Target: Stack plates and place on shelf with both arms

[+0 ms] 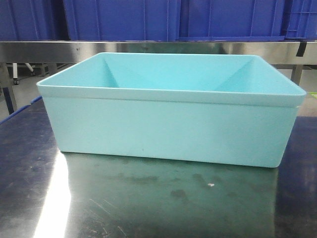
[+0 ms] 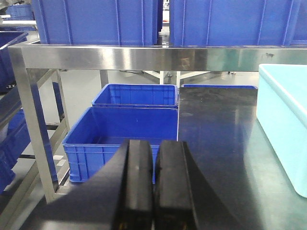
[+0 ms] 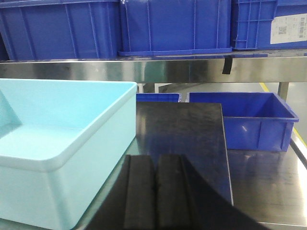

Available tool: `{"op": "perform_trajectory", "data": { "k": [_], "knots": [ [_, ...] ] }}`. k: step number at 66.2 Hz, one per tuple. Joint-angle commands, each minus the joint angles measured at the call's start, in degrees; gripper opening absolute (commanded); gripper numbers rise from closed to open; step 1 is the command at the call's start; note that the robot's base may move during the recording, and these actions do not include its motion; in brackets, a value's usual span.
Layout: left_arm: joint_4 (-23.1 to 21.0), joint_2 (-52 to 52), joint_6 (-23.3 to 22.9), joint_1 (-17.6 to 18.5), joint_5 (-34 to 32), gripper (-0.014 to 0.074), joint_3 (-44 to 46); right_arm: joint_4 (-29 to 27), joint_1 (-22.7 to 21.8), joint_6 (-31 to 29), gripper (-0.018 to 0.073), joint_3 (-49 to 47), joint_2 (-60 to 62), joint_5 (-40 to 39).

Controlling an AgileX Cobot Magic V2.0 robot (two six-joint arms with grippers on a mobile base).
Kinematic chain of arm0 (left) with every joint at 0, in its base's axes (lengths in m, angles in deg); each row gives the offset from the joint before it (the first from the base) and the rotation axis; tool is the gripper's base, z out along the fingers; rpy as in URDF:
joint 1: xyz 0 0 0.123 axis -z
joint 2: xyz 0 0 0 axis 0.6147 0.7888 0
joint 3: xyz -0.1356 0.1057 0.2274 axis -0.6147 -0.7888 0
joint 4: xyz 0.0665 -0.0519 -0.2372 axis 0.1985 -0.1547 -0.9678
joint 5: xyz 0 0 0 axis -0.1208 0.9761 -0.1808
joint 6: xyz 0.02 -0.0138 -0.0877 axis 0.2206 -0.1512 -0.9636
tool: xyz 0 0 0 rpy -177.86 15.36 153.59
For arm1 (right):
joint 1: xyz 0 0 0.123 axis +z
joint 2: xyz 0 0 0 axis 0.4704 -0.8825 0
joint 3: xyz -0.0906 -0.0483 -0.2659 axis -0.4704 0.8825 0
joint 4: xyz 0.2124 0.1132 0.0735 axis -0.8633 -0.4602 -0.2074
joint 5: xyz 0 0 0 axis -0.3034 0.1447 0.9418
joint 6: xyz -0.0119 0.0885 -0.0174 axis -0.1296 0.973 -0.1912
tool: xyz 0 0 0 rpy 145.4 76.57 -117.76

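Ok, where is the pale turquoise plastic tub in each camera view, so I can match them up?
Front view: the pale turquoise rectangular plastic tub fills the centre, on the dark steel tabletop.
Left wrist view: only the tub's end shows, at the right edge.
Right wrist view: the tub fills the lower left.
Shared landmark: the stainless steel shelf rail behind it, with blue plastic crates on top.

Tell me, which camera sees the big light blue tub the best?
The front-facing view: the whole light blue tub sits in the middle, both ends showing. The left wrist view catches only one corner at its right edge. The right wrist view shows one end and some inside, cut off left.
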Motion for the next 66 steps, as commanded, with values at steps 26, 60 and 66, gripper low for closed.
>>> {"op": "perform_trajectory", "data": {
  "k": [26,60,66],
  "knots": [
    [1.88,0.41,-0.25,-0.01,-4.70,0.0085,2.27,0.47,-0.04,-0.14,0.0056,-0.06,1.01,-5.08],
    [9.20,53.25,1.09,4.98,33.42,0.0085,62.49,0.47,-0.04,-0.14,0.0056,-0.06,1.01,-5.08],
    [9.27,57.86,1.09,4.98,36.34,0.0085,66.01,0.47,-0.04,-0.14,0.0056,-0.06,1.01,-5.08]
  ]
}}
